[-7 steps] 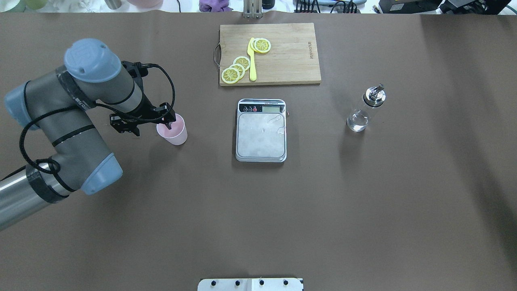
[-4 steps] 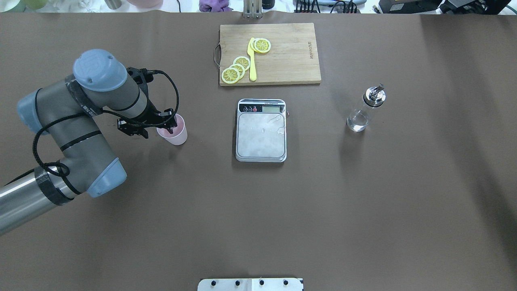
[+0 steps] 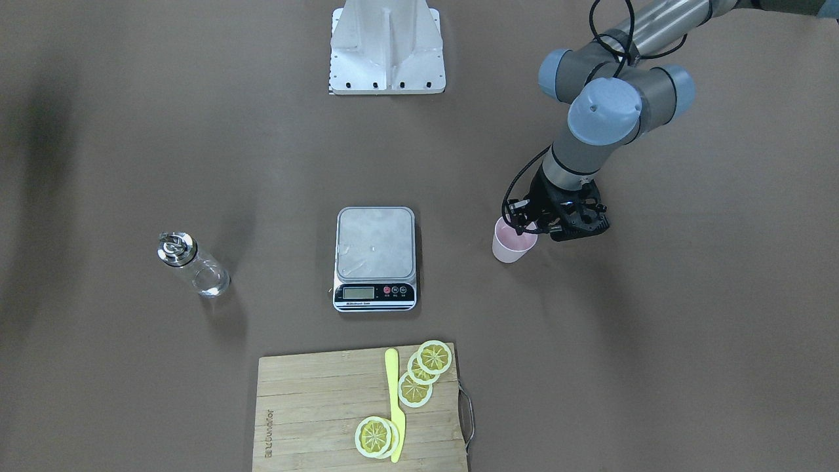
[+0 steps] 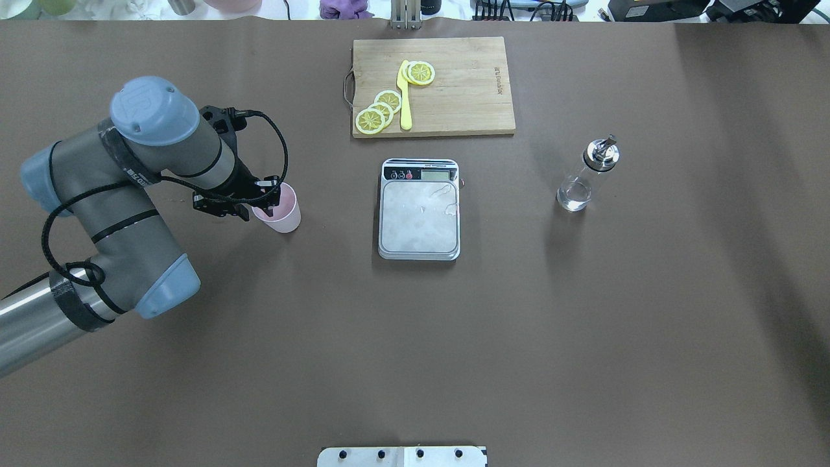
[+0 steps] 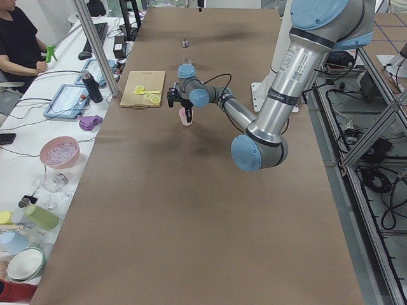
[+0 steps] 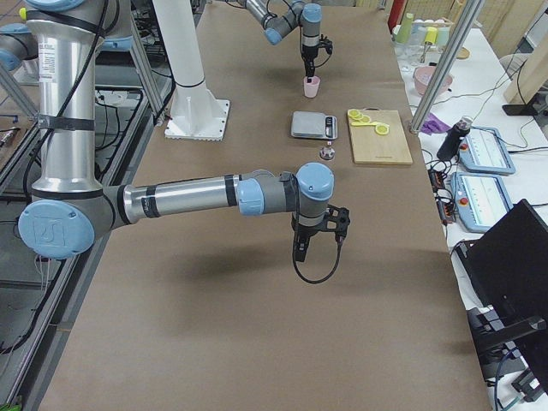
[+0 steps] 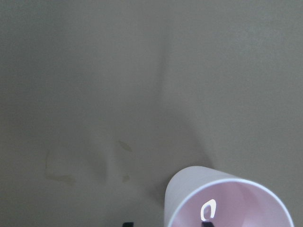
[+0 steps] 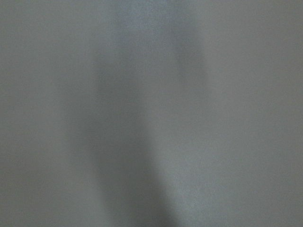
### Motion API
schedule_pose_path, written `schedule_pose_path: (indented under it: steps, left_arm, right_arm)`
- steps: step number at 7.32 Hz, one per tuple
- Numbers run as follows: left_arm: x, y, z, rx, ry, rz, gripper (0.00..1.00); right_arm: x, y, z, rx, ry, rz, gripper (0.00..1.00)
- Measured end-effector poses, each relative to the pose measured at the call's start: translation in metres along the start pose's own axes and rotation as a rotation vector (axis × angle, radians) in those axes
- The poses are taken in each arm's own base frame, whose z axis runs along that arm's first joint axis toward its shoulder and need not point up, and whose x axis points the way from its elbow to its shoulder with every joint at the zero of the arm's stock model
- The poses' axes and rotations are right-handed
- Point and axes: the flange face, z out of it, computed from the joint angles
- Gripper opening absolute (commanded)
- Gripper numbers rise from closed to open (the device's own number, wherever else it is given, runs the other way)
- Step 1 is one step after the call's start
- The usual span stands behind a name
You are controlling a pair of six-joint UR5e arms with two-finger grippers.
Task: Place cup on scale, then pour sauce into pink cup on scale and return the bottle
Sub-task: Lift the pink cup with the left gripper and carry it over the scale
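We judge the pink cup [image 4: 286, 218], standing upright on the surface [image 4: 415, 337] well apart from the scale [image 4: 419, 217], light, thin-walled and easily tipped, so our left gripper [image 4: 257, 211], parted astride its rim, should pinch that wall gently.

The table [image 4: 415, 337] is plain matt brown. The cup [image 4: 283, 217] is pale pink. The scale [image 4: 419, 220] is brushed silver with a black strip and one red button. The bottle [image 4: 577, 188] is clear with a shiny silver cap. The board [image 4: 467, 91] is light wood. The lemon slices [image 4: 371, 120] and knife [image 4: 405, 104] are yellow. The left arm [image 4: 123, 194] is grey with pale blue joints.
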Motion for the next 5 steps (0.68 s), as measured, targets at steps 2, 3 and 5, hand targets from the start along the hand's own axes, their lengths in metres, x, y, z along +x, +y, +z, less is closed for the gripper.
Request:
schedule_pose_path:
  steps: [2, 3, 5]
  left_arm:
    - [-0.001, 0.000, -0.001, 0.001, 0.000, -0.001, 0.00]
    - [0.000, -0.001, -0.003, 0.004, 0.003, -0.002, 0.00]
    - [0.000, -0.006, -0.018, 0.012, 0.008, -0.012, 0.00]
  right_arm:
    - [0.000, 0.000, 0.000, -0.001, 0.000, 0.001, 1.00]
    - [0.000, 0.000, 0.001, -0.001, 0.000, 0.000, 1.00]
    - [0.001, 0.000, 0.001, -0.002, 0.001, 0.000, 1.00]
